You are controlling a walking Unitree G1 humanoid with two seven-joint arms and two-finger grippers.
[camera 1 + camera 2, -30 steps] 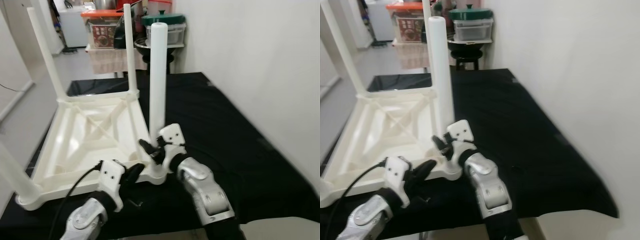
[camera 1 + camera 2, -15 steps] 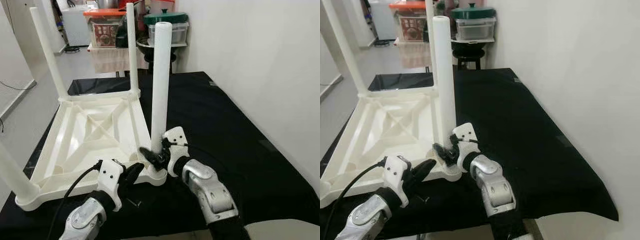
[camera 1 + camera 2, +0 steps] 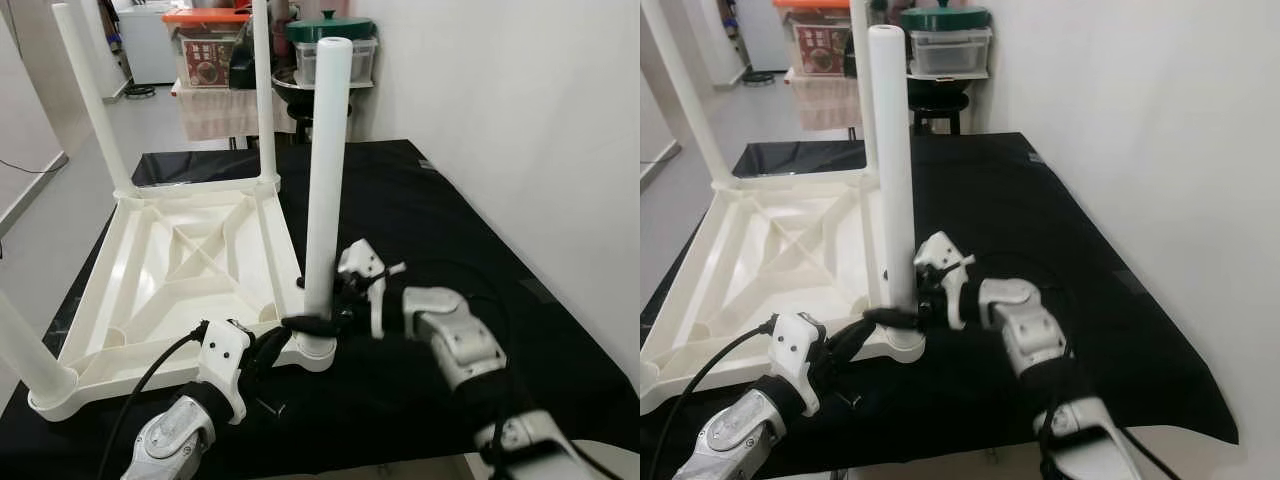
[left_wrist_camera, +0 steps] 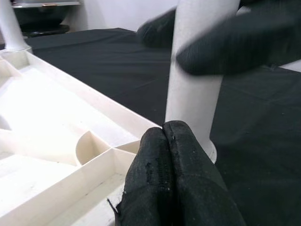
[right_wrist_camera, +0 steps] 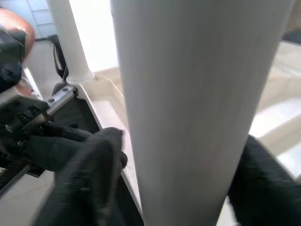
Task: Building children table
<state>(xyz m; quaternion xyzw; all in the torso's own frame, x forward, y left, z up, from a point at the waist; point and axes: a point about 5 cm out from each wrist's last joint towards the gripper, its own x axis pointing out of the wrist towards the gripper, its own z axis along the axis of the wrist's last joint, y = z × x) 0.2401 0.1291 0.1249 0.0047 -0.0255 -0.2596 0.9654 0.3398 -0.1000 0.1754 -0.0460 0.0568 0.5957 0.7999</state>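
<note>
Where socketed, leg [image 3: 326, 170] bolt upright.

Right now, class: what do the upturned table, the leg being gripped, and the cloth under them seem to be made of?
Table: likely moulded plastic, cream, slightly glossy, with ribbed bracing underneath. Leg: apparently the same plastic, a smooth matte white tube. Cloth: black fabric, matte, draping at the edge.

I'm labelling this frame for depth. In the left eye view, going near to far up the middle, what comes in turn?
Left end effector → upright white plastic table leg in its corner socket → far white table leg → green-lidded clear storage box.
</note>
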